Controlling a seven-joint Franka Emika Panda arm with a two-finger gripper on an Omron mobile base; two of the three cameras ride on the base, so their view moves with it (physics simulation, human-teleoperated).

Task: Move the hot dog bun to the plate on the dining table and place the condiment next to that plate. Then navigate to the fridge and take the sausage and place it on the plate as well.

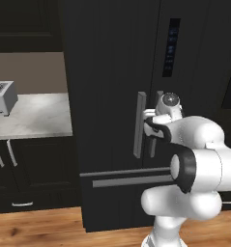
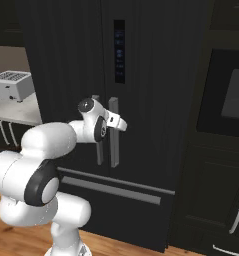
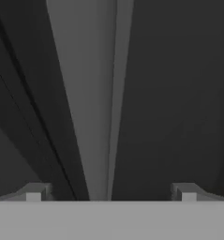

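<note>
The tall black fridge [image 1: 112, 72] [image 2: 156, 75] stands right in front of me with both upper doors closed. My gripper [image 1: 147, 121] [image 2: 122, 124] [image 3: 111, 192] is open at the pair of upright grey door handles. In the hand view the grey handle [image 3: 92, 93] runs up between my two fingertips [image 3: 36, 192] without touching either. From the right base view my hand overlaps the right-hand handle [image 2: 113, 145]. The hot dog bun, plate, condiment, sausage and dining table are out of view.
A marble wall counter [image 1: 35, 118] [image 2: 21, 112] with a silver toaster [image 1: 2, 96] [image 2: 11, 84] sits left of the fridge. The freezer drawer's bar handle [image 1: 131, 181] [image 2: 111, 185] runs below my arm. A built-in oven [image 2: 231, 95] is on the right.
</note>
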